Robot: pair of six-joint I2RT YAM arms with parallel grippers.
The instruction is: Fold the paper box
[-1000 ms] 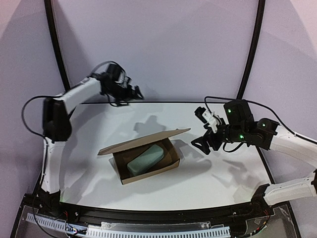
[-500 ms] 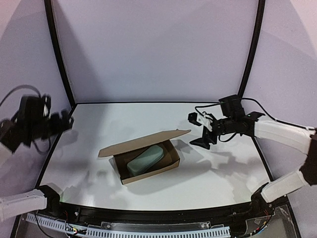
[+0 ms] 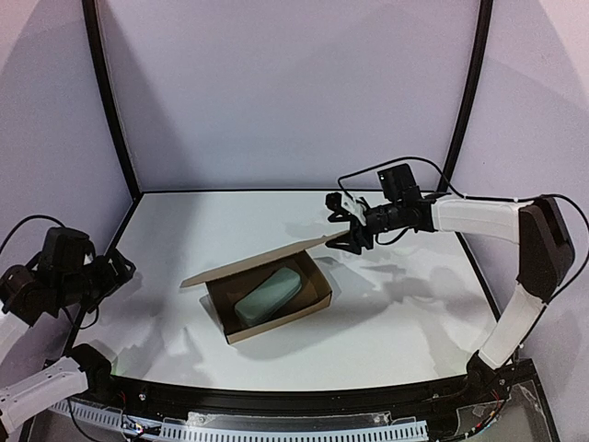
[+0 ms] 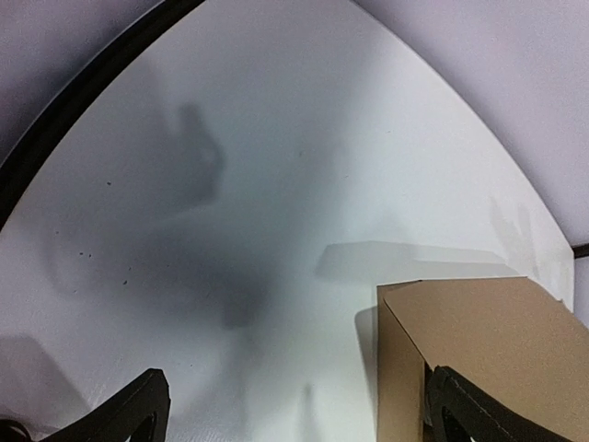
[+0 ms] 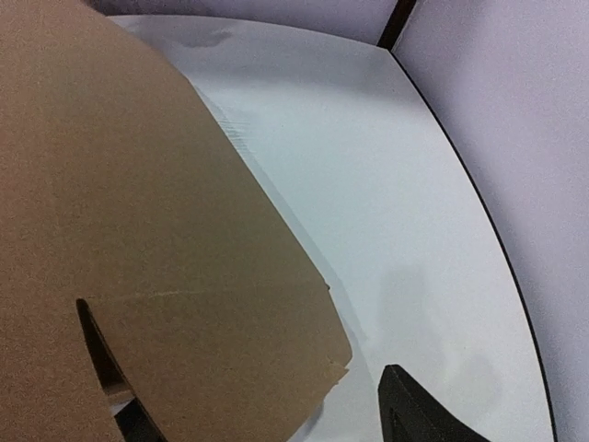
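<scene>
Right gripper [image 3: 349, 240], spread wide, meets the lid [image 3: 262, 261] of the paper box [image 3: 276, 323].

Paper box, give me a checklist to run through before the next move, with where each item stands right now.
1. Paper box upright, walls formed: ok.
2. Grey-green case lying inside the box: ok.
3. Lid shut: not ok, it is raised and open.
4. Right pincer at the lid's free corner: ok, jaws open.
5. Right pincer actually touching the lid: cannot tell.
6. Left pincer open and apart from the box: ok.
</scene>
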